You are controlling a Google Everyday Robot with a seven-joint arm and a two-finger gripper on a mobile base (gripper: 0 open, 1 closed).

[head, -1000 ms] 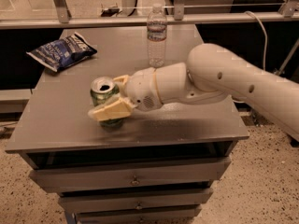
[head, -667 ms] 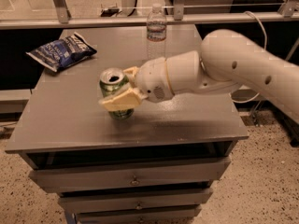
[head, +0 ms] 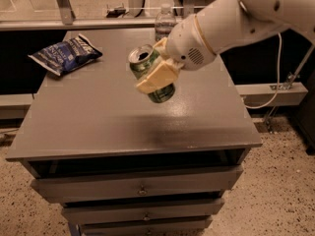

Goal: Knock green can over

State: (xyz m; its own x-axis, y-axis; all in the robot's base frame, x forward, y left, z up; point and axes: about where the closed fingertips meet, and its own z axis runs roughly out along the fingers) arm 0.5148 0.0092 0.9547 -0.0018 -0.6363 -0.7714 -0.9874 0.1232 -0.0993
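Note:
The green can has a silver top with a pull-tab and sits between the cream fingers of my gripper, which is shut on it. The can is tilted, its top leaning to the upper left. It hangs above the middle of the grey table, with a dark shadow on the tabletop below it. My white arm reaches in from the upper right. One finger crosses the front of the can; the other is mostly hidden behind it.
A clear water bottle stands at the back of the table, partly hidden by my arm. A blue snack bag lies at the back left. The table has drawers in front. A cable hangs at the right.
The gripper has risen and moved right with the can in it. The can, which stood near the tabletop a second ago, is now higher and tilted.

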